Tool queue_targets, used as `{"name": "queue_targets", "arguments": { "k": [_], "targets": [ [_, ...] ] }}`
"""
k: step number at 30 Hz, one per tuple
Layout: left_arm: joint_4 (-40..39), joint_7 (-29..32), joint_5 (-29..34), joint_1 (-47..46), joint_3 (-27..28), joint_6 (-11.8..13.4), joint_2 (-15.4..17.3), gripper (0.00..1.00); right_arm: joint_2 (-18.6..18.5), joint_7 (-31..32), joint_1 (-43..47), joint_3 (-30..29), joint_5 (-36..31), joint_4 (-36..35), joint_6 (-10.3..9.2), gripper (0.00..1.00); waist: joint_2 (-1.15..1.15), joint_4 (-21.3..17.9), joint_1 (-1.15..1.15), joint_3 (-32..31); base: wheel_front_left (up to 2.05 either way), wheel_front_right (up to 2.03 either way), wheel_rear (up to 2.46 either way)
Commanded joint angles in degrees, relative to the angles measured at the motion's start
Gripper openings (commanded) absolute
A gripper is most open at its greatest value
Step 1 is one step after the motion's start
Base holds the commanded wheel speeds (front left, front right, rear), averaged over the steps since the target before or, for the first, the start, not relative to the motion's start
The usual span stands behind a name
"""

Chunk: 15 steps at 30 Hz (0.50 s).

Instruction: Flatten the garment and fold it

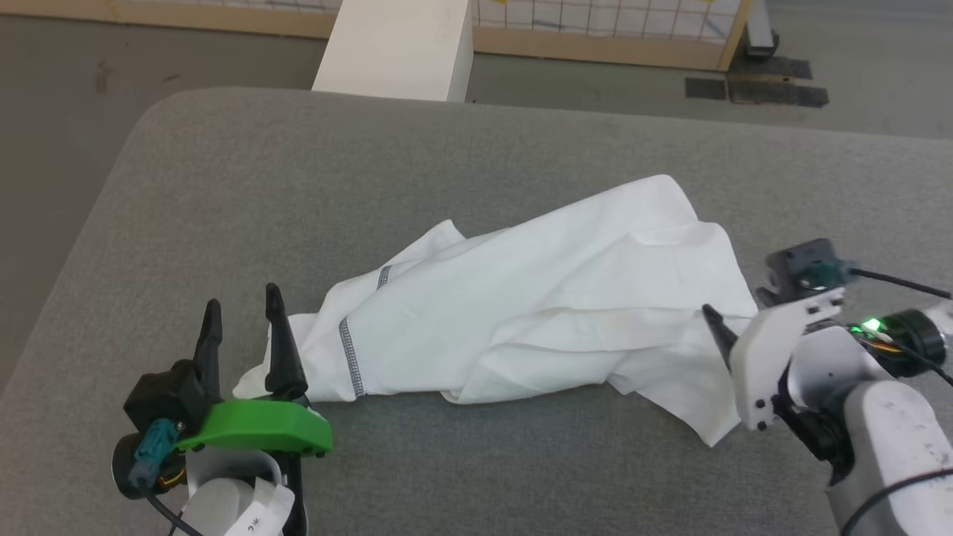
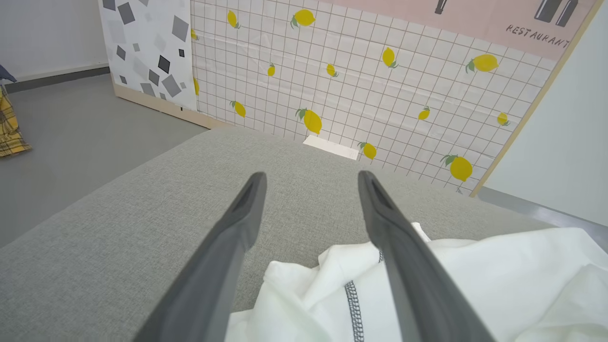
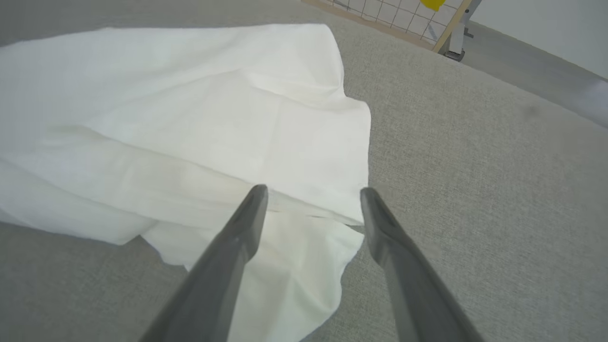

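The garment [image 1: 536,298] is a white shirt lying bunched and creased across the middle of the grey table [image 1: 298,186], with short grey seam lines near its left end. My left gripper [image 1: 242,305] stands open at the garment's left end, one finger over the cloth edge. Through the left wrist camera its fingers [image 2: 311,183] spread wide above the garment [image 2: 475,285], holding nothing. My right gripper [image 1: 715,316] is at the garment's right end. In the right wrist view its fingers [image 3: 311,192] are open over the garment [image 3: 190,118], gripping nothing.
A rigid white box [image 1: 398,48] stands beyond the table's far edge. A lemon-patterned grid panel [image 2: 356,80] with a wooden frame runs behind it. The floor lies to the left and beyond the table. Bare table surface stretches in front of and behind the cloth.
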Motion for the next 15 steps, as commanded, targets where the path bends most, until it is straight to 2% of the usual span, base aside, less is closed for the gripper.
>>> {"name": "queue_targets", "arguments": {
  "k": [1, 7, 13, 14, 15],
  "targets": [
    [0.04, -0.25, 1.07, 0.6, 0.61, -0.76, -0.6, 1.0, -0.78, 1.22, -1.34, 1.87, -0.32, 1.27, -0.09, 1.0, 0.53, 1.45, 0.0, 2.0, 0.0, 0.0, 0.0],
    [0.3, -0.25, 3.53, 0.04, 3.17, -3.06, -3.4, 1.0, -2.63, 0.31, -5.13, 7.22, -0.04, 5.42, -0.09, 1.0, 0.53, 2.52, 0.0, 4.14, 0.0, 0.0, 0.0],
    [0.59, -0.25, 5.26, -0.37, 4.58, -5.58, -5.23, 1.0, -1.87, -3.87, -6.86, 7.25, -0.15, 8.75, -0.09, 1.0, 0.53, 2.84, 0.0, 5.16, 0.0, 0.0, 0.0],
    [0.71, -0.25, 5.46, -0.46, 4.69, -5.86, -5.45, 1.0, -1.77, -4.14, -7.0, 7.29, 0.02, 9.11, -0.09, 0.33, 0.53, 2.82, 0.0, 5.26, 0.0, 0.0, 0.0],
    [0.74, -0.25, 5.74, -0.67, 4.83, -6.17, -5.71, 1.0, -1.7, -4.55, -7.24, 7.37, 0.42, 9.3, -0.09, 0.0, 0.53, 2.76, 0.0, 5.34, 0.0, 0.0, 0.0]
  ]
}}
